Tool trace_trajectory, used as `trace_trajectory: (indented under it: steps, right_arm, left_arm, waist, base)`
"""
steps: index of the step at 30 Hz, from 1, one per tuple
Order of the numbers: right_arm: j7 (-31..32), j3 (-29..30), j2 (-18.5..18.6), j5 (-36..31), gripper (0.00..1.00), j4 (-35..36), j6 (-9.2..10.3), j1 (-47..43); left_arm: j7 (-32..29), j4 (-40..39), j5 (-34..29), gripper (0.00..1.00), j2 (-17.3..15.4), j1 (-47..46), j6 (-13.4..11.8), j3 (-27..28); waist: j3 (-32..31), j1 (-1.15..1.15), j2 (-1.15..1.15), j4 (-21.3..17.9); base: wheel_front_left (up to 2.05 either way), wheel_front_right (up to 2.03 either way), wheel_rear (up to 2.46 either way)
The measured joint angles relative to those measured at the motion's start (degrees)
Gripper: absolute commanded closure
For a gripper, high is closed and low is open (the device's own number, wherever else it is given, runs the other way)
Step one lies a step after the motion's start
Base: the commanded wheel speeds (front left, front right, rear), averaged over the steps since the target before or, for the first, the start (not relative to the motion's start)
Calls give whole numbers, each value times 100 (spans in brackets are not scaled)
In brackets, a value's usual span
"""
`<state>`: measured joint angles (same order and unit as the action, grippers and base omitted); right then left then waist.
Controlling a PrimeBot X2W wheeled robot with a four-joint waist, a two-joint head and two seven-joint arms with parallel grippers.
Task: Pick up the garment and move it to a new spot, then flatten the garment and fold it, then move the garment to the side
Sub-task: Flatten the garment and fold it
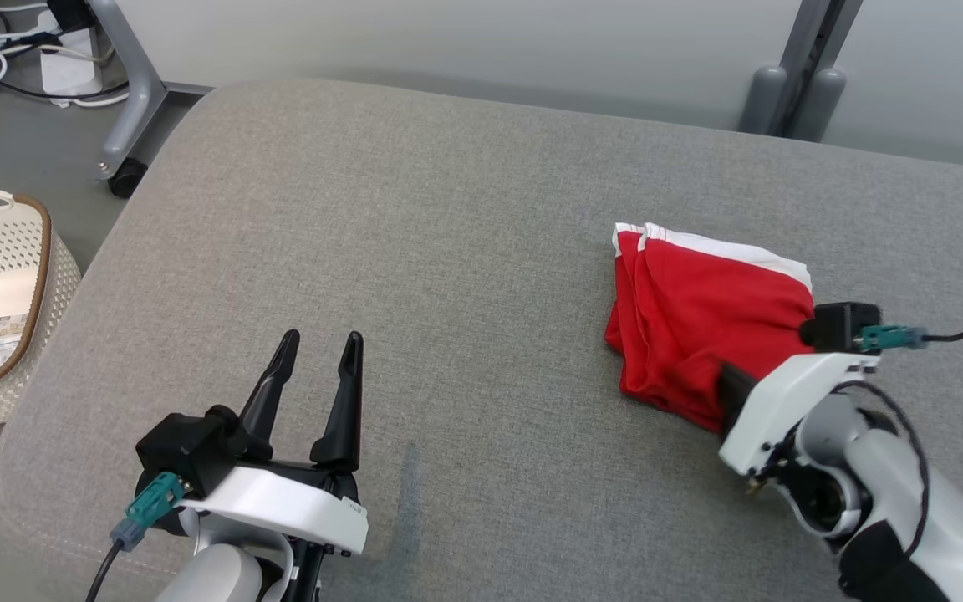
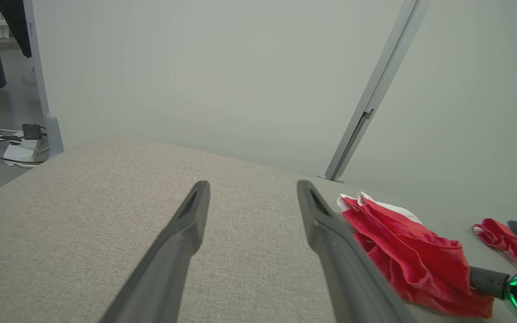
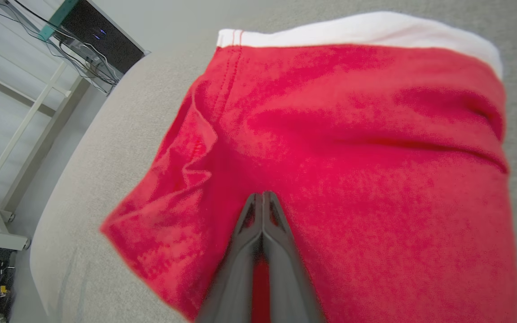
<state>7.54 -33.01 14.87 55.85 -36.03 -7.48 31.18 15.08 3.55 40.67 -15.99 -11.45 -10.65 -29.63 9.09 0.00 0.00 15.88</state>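
The garment (image 1: 699, 318), red with a white band along its far edge, lies folded into a compact, roughly rectangular packet on the right part of the grey padded surface (image 1: 448, 251). The right gripper (image 3: 263, 197) is at the near edge of the cloth. In the right wrist view its jaws are pressed together, with red fabric all around them, so I judge that they grip a pinch of the garment. It takes the cloth at the edge and not in the middle probably to tidy the fold.

The left gripper (image 1: 321, 343) hovers above the bare near-left part of the surface with its jaws wide open and nothing between them, well apart from the garment. It seems to wait there, ready to take a second corner. A pale basket (image 1: 38, 242) stands on the floor at the left, beside the surface. The folding step appears to be nearly done.
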Motion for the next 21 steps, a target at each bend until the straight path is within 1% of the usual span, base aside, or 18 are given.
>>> trace_trajectory:
  steps: [7,10,13,14,15,16,17,18,21]
  right_arm:
    - [-71,-666,-136,147,100,848,0,-354]
    - [-307,-708,-37,153,100,1185,0,-400]
    - [-546,-630,163,71,100,1500,0,-489]
    - [-621,-570,241,48,93,1603,0,-513]
    - [-692,-494,327,10,76,1719,0,-538]
    - [-765,-397,414,-45,53,1822,0,-569]
    - [-821,-297,505,-114,21,1919,0,-600]
    - [-876,-171,592,-177,0,2023,0,-635]
    - [-1070,301,811,-444,0,2315,0,-773]
  left_arm:
    - [-1,15,-33,0,-19,31,-9,11]
    - [-3,0,-33,0,-48,43,-27,25]
    - [-11,-23,-33,0,-98,56,-55,65]
    - [-11,-36,-33,0,-105,67,-60,76]
    - [-12,-47,-32,0,-112,79,-75,86]
    - [-12,-65,-32,0,-121,98,-86,97]
    - [-13,-79,-31,0,-134,126,-104,110]
    - [-19,-94,-31,0,-146,149,-116,125]
    - [-19,-135,-27,0,-183,178,-153,186]
  waist:
    - [-132,0,0,-163]
    - [-207,0,0,-277]
    - [-287,0,0,-411]
    - [-316,0,0,-458]
    - [-345,0,0,-504]
    - [-373,0,0,-551]
    - [-400,0,0,-601]
    - [-425,0,0,-650]
    - [-492,0,0,-804]
  base:
    - [0,0,0]
    - [0,0,0]
    - [0,0,0]
    - [0,0,0]
    - [0,0,0]
    - [0,0,0]
    - [0,0,0]
    - [0,0,0]
    - [0,0,0]
